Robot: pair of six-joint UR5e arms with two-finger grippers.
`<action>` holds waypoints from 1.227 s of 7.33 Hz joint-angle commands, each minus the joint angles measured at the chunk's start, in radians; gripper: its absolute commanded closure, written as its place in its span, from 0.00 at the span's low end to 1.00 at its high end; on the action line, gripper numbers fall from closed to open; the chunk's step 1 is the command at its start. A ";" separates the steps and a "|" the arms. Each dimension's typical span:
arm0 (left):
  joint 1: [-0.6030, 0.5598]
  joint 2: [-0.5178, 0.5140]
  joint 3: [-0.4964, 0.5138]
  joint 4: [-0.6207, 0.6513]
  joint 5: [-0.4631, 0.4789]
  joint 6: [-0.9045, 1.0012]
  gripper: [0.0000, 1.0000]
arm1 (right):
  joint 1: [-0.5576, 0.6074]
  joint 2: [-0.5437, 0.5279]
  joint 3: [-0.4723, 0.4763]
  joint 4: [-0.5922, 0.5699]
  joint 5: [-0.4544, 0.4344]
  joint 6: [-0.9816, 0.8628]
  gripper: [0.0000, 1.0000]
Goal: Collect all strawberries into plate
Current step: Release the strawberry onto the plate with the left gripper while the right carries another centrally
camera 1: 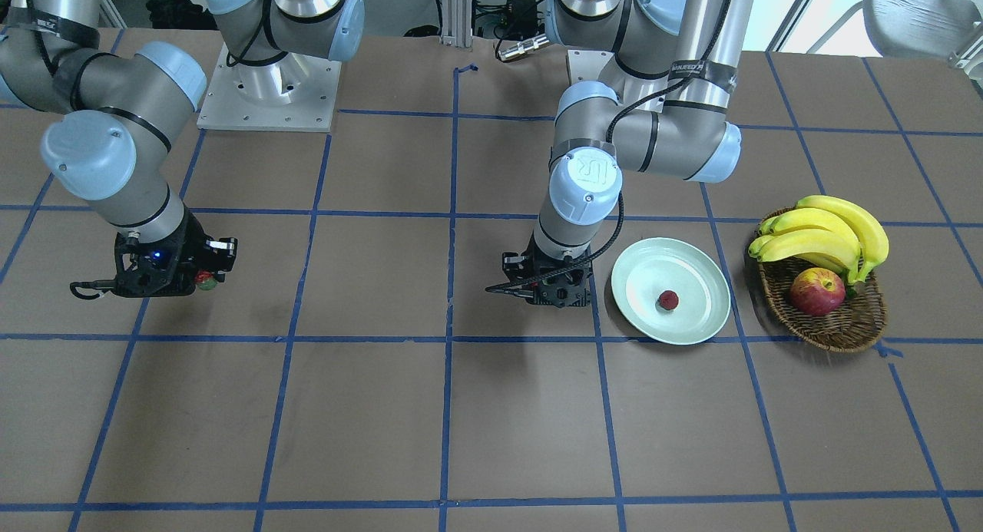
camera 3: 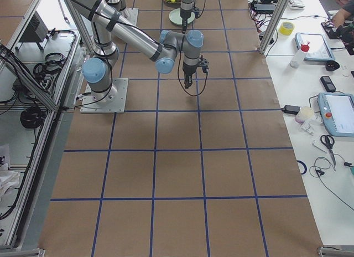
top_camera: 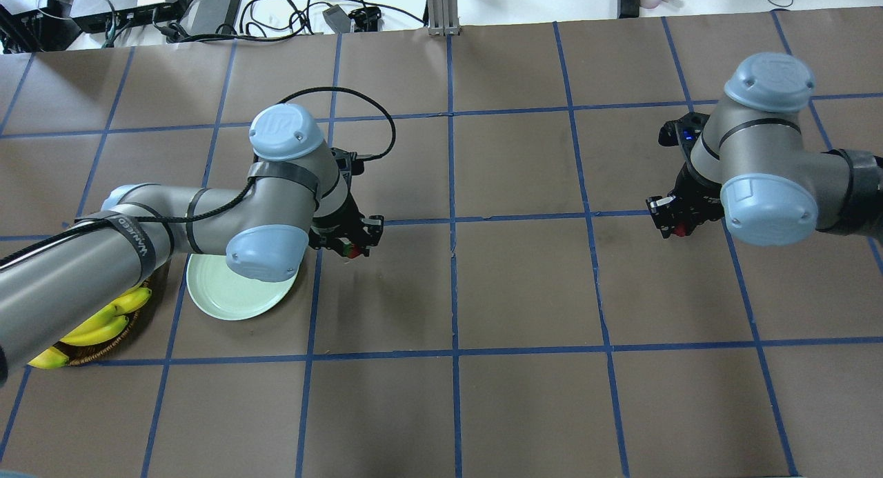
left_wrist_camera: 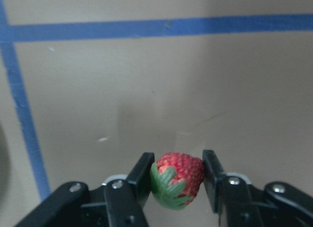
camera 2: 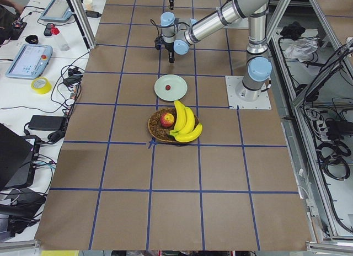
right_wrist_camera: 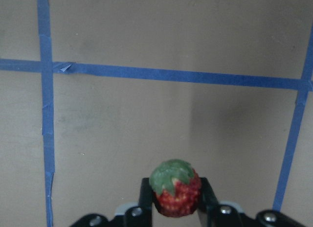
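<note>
One strawberry (camera 1: 668, 300) lies on the pale mint-green plate (camera 1: 695, 322). My left gripper (left_wrist_camera: 178, 180) is shut on a second strawberry (left_wrist_camera: 177, 180) and holds it above the table just beside the plate (top_camera: 221, 299); the berry shows red at the fingertips in the overhead view (top_camera: 354, 250). My right gripper (right_wrist_camera: 174, 193) is shut on a third strawberry (right_wrist_camera: 174, 193), held above the table far from the plate, seen in the front view (camera 1: 204, 279) and the overhead view (top_camera: 681, 230).
A brown wicker basket (camera 1: 833, 328) with bananas (camera 1: 825, 232) and a red-yellow apple (camera 1: 816, 292) stands just beyond the plate, at the table's left end. Blue tape lines grid the brown table.
</note>
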 commanded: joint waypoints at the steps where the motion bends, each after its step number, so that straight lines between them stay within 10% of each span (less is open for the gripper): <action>1: 0.164 0.064 0.003 -0.054 0.021 0.146 0.92 | 0.055 -0.002 0.000 0.000 -0.002 0.072 0.93; 6: 0.278 0.038 -0.009 -0.078 0.052 0.246 0.82 | 0.333 0.030 -0.018 -0.020 0.091 0.584 0.93; 7: 0.281 0.035 -0.009 -0.084 0.048 0.240 0.36 | 0.383 0.052 -0.055 -0.018 0.097 0.655 0.93; 9: 0.281 0.053 0.005 -0.088 0.051 0.222 0.00 | 0.456 0.095 -0.106 -0.022 0.143 0.783 0.94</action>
